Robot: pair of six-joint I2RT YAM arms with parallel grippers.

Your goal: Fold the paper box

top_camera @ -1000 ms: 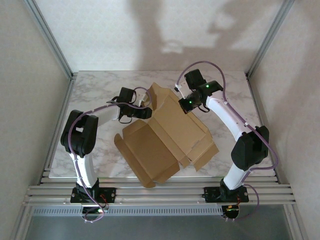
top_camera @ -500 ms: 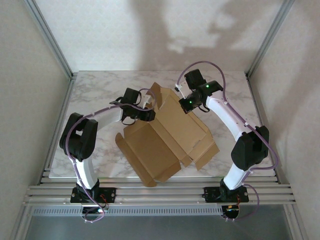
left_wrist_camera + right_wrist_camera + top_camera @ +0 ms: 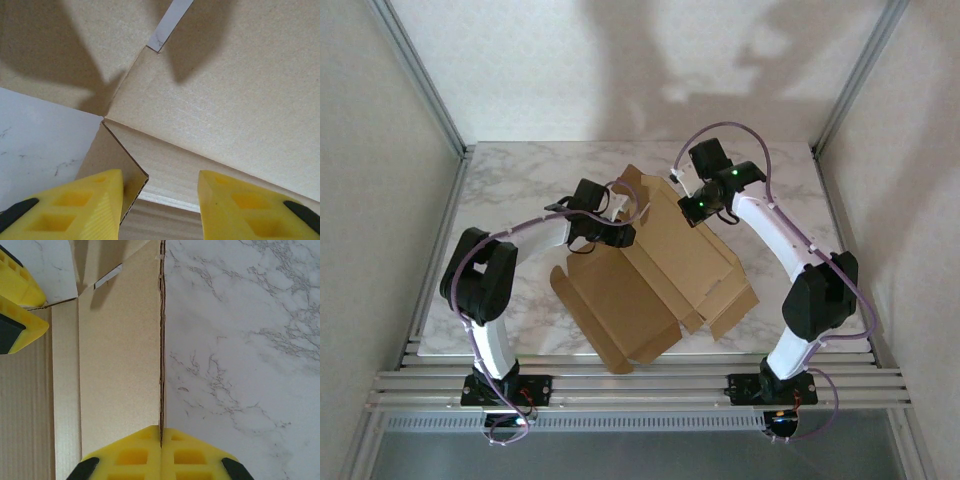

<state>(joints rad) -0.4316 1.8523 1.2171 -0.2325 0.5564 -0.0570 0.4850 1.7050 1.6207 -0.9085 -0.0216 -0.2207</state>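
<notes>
One box (image 3: 650, 285), brown, part-folded, lay open mid-table (image 3: 510, 175). One left gripper (image 3: 160, 200), fingers apart, straddled a loose edge on the box's left side. One right gripper (image 3: 161, 440), clenched on the box's raised far panel edge.

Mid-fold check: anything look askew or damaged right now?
The paper box sits diagonal on the table, its near corner poking past the front edge over the rails. No tears visible.
</notes>
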